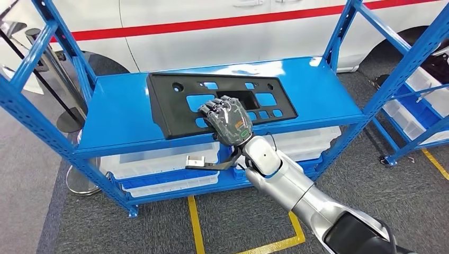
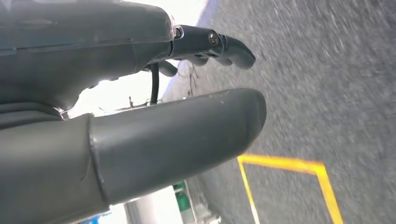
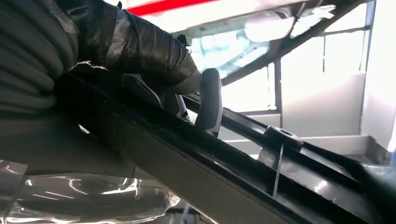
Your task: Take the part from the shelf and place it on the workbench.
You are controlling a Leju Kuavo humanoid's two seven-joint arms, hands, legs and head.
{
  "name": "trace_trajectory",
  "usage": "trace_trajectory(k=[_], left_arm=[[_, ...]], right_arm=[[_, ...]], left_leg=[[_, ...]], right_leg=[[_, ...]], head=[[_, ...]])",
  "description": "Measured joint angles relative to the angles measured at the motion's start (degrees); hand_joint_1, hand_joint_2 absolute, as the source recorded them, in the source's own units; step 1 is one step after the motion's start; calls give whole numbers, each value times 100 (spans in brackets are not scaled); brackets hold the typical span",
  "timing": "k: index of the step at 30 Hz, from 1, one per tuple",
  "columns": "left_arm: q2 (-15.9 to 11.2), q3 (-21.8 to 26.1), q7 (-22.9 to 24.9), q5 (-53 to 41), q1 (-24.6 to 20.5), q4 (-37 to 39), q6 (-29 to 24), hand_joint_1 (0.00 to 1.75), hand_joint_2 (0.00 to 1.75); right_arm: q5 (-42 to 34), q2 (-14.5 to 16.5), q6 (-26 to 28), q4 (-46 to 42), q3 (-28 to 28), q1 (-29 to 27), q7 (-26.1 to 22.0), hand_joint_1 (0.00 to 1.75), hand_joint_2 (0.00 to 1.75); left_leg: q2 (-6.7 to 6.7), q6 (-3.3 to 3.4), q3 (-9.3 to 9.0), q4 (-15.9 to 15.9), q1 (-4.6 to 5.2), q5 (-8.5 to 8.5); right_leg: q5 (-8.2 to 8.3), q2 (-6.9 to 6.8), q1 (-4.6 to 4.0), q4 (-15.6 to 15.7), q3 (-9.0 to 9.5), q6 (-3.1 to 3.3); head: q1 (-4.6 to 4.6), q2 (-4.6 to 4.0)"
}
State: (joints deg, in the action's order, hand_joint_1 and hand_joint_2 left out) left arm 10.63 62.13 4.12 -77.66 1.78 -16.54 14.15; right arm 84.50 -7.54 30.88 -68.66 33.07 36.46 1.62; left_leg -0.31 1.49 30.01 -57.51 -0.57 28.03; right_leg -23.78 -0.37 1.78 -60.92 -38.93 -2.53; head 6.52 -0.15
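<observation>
The part is a long black plastic panel point(image 1: 174, 106) with several cut-outs, held tilted just above the top level of a blue shelf point(image 1: 116, 111). My right hand point(image 1: 229, 120) sits on the panel's near edge, right of its middle, fingers laid over the top face. In the right wrist view the panel's edge point(image 3: 224, 172) runs between the taped thumb point(image 3: 140, 51) and the fingers on its other side, so the hand grips it. My left hand point(image 2: 140, 116) hangs over grey floor, its fingers apart and holding nothing.
White bins point(image 1: 159, 159) sit on the lower level. A white vehicle with a red stripe point(image 1: 212, 32) stands behind the shelf. Another blue rack point(image 1: 418, 79) is at the right. Yellow tape point(image 1: 196, 227) marks the floor.
</observation>
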Motion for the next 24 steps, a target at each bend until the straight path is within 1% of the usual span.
trace_trajectory(k=[1,2,3,4,5,6,7,8,9,10,11,12,13,14,15,16,17,18,19,20,21,22,23,24], left_arm=[[61,1,17,-35,0,-3,-38,0,0],[109,1,25,-63,-2,-7,-58,0,0],[148,2,28,-88,2,-7,-65,0,0],[175,3,26,-107,6,-7,-63,0,0],[194,4,24,-122,13,-7,-53,0,0],[207,6,15,-138,19,-7,-42,0,0],[217,7,-27,-142,22,-7,-14,0,0],[222,8,-127,-125,14,-7,51,0,0],[188,11,-279,-88,-7,-8,171,0,0],[117,15,-449,-37,-44,-6,351,0,0],[-9,20,-597,24,-111,1,584,0,0],[-169,24,-687,71,-201,16,825,0,0],[-330,25,-724,108,-303,35,1025,0,0],[-486,25,-737,138,-410,62,1174,0,0],[-615,25,-737,155,-496,92,1249,0,0],[-722,25,-735,167,-562,121,1276,0,0],[-811,25,-734,176,-609,153,1284,0,0],[-883,25,-733,183,-641,182,1282,0,0],[-935,25,-733,191,-667,207,1278,0,0],[-981,25,-735,199,-682,229,1271,0,0],[-1015,25,-740,204,-692,250,1260,0,0],[-1040,25,-750,212,-696,274,1242,0,0],[-1064,25,-764,221,-697,302,1225,0,0],[-1082,25,-785,239,-697,335,1204,0,0]], right_arm=[[7,-12,0,-14,22,4,17,175,175],[10,-29,1,-33,45,6,25,175,175],[10,-55,2,-54,69,4,26,175,175],[10,-85,3,-75,92,-2,26,175,175],[10,-118,3,-98,111,-10,26,175,175],[10,-152,1,-124,129,-15,25,175,175],[0,-186,-2,-158,143,-19,14,175,175],[-32,-218,-16,-199,158,-12,-26,175,175],[-88,-240,-41,-239,179,10,-94,175,175],[-161,-256,-76,-272,206,43,-176,175,175],[-239,-261,-116,-292,249,100,-252,175,175],[-301,-261,-152,-297,305,169,-299,175,175],[-349,-261,-178,-294,363,229,-312,175,175],[-387,-261,-191,-288,424,288,-309,175,175],[-423,-260,-190,-275,475,330,-301,175,175],[-461,-261,-178,-257,513,360,-293,175,175],[-493,-265,-164,-233,544,391,-291,175,175],[-519,-273,-153,-204,564,415,-291,175,175],[-534,-282,-149,-176,579,432,-290,175,175],[-541,-292,-148,-147,592,443,-290,175,175],[-544,-300,-149,-121,608,447,-290,175,175],[-546,-304,-152,-102,626,451,-290,175,175],[-546,-307,-158,-87,648,464,-290,175,175],[-546,-305,-170,-78,674,490,-289,175,175]], left_leg=[[8,52,56,22,-2,-76],[14,87,127,17,14,-139],[16,113,213,4,32,-197],[16,123,301,-15,52,-249],[15,129,391,-40,70,-298],[14,133,482,-69,87,-344],[12,132,568,-96,102,-388],[10,128,641,-123,112,-431],[9,113,702,-142,124,-476],[9,90,740,-144,129,-524],[10,58,764,-134,126,-577],[9,23,785,-113,119,-639],[1,-11,800,-89,117,-699],[-7,-48,831,-99,109,-692],[-12,-82,875,-175,105,-581],[-16,-119,932,-347,98,-362],[-13,-157,1006,-632,75,-57],[-10,-192,1082,-991,56,234],[-8,-227,1136,-1344,34,424],[-7,-258,1139,-1601,12,477],[-6,-287,1063,-1690,-9,391],[-5,-315,895,-1585,-31,228],[-4,-345,636,-1297,-57,80],[-6,-372,323,-884,-73,43]], right_leg=[[-246,10,-6,-228,-77,-6],[-544,17,-14,-557,-171,-2],[-800,20,-28,-931,-259,3],[-941,23,-42,-1238,-303,7],[-955,24,-55,-1394,-274,20],[-863,25,-71,-1357,-148,44],[-722,27,-91,-1111,84,83],[-637,28,-120,-737,370,138],[-614,25,-150,-330,642,189],[-620,22,-177,-33,830,232],[-644,18,-202,148,914,268],[-617,12,-221,219,917,292],[-544,0,-216,241,878,324],[-472,-22,-205,285,840,361],[-395,-42,-186,317,791,400],[-314,-61,-159,347,734,432],[-241,-70,-151,353,664,451],[-168,-69,-142,352,576,461],[-92,-68,-132,347,480,453],[-16,-66,-121,340,375,440],[58,-66,-104,329,270,420],[125,-65,-84,312,168,393],[182,-64,-67,284,75,360],[231,-63,-58,244,-13,321]], head=[[1,0],[1,0],[1,0],[1,0],[1,0],[1,0],[1,0],[1,0],[-1,0],[-1,0],[0,0],[-1,0],[1,0],[0,0],[-2,0],[-2,0],[-2,0],[-3,0],[-2,0],[-2,0],[-2,0],[-2,0],[-2,0],[-2,0]])
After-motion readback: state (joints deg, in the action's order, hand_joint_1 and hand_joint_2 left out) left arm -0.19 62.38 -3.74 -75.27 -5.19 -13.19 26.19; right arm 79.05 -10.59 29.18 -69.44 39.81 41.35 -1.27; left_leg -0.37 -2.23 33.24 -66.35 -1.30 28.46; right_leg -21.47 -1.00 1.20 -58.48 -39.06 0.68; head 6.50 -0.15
